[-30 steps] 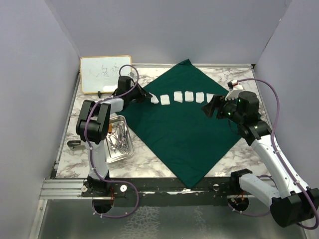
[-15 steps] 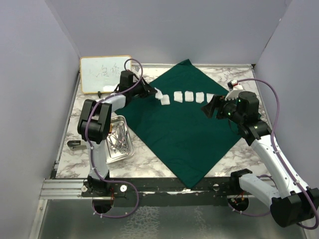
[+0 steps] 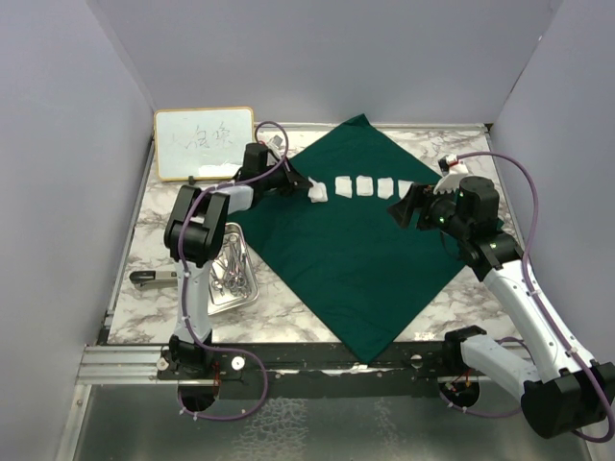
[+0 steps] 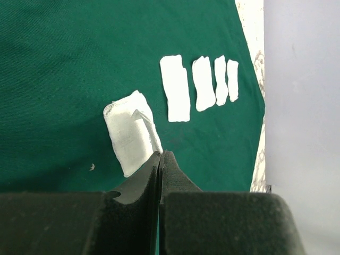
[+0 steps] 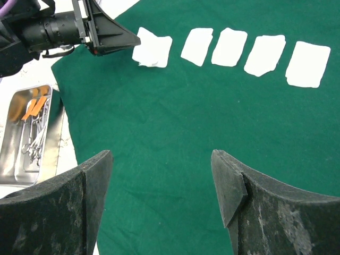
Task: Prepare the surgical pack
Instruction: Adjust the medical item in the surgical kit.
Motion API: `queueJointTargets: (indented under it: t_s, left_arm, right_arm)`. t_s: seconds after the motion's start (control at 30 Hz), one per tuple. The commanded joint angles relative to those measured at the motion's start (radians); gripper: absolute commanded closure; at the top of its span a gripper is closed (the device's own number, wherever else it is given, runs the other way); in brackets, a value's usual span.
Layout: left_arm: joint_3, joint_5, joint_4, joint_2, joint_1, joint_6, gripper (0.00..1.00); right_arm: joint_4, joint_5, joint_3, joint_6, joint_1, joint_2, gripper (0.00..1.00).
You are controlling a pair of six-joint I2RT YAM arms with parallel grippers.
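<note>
Left jaws closed tight, right jaws spread wide; the steel tray [image 3: 232, 294] holds silver instruments [image 3: 231, 264].

Five white gauze squares [image 5: 229, 47] in a row, upper frame, on one green drape [image 3: 356, 259]; one steel tray [image 3: 235, 301], lower left; one whiteboard [image 3: 204, 142], upper left; two arms [image 3: 500, 259].

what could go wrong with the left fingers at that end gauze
1. The shut left fingers touch the leftmost gauze square, which is rumpled with a corner folded over; a push could bunch it more or slide it into the next square.
2. Tips dragging on the green drape could wrinkle it and disturb the row.
</note>
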Motion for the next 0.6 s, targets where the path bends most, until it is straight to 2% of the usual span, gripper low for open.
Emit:
queueJointTargets:
  t_s: [0.0,0.2,0.57]
  left_arm:
    - [0.018,0.025,0.073,0.028,-0.007,0.011,1.0]
    - [0.01,0.038,0.117,0.047,-0.009,-0.004,1.0]
    - [0.006,0.043,0.163,0.079,-0.011,-0.023,1.0]
  right_arm:
    - [0.018,0.015,-0.003,-0.006,-0.003,-0.022,0.22]
    - [0.006,0.072,-0.003,0.001,-0.003,-0.027,0.09]
    - [0.005,0.067,-0.001,-0.002,-0.003,-0.032,0.07]
